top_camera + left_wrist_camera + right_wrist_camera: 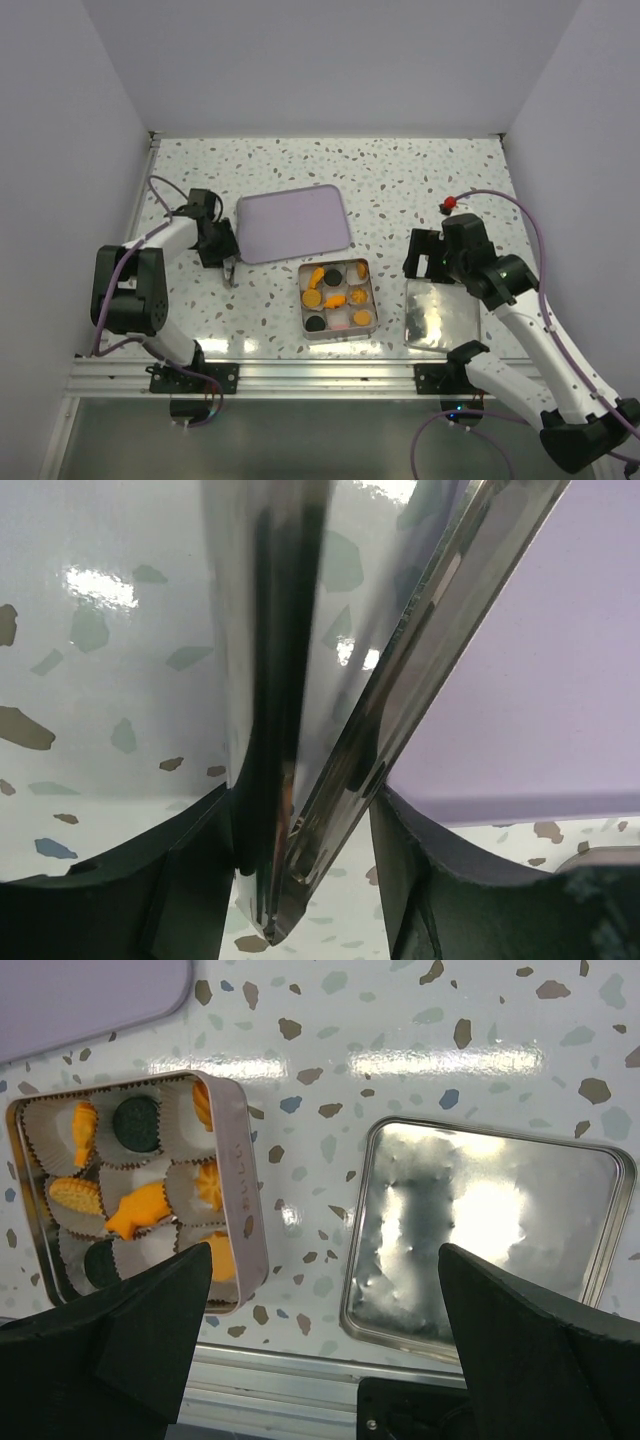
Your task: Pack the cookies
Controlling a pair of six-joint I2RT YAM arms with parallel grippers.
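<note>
The cookies point(335, 290), orange and dark discs plus an orange fish shape, lie in white paper cups inside a square tin point(305, 322) near the table's front middle. They also show at the left of the right wrist view point(135, 1210), inside the tin point(232, 1160). My left gripper point(222, 250) is left of the tin, partly open around metal tongs point(230, 272) whose tips point at the table. In the left wrist view the tongs point(400, 680) sit between my fingers point(300, 870). My right gripper point(428, 262) is wide open and empty above the silver lid point(325, 1330).
A lavender tray point(292, 222) lies behind the tin, by the left gripper; it also shows in the left wrist view point(540, 680). An upturned silver tin lid point(440, 315) lies right of the tin point(480, 1230). The aluminium rail point(300, 372) runs along the front edge. A small red object point(452, 204) is at the back right.
</note>
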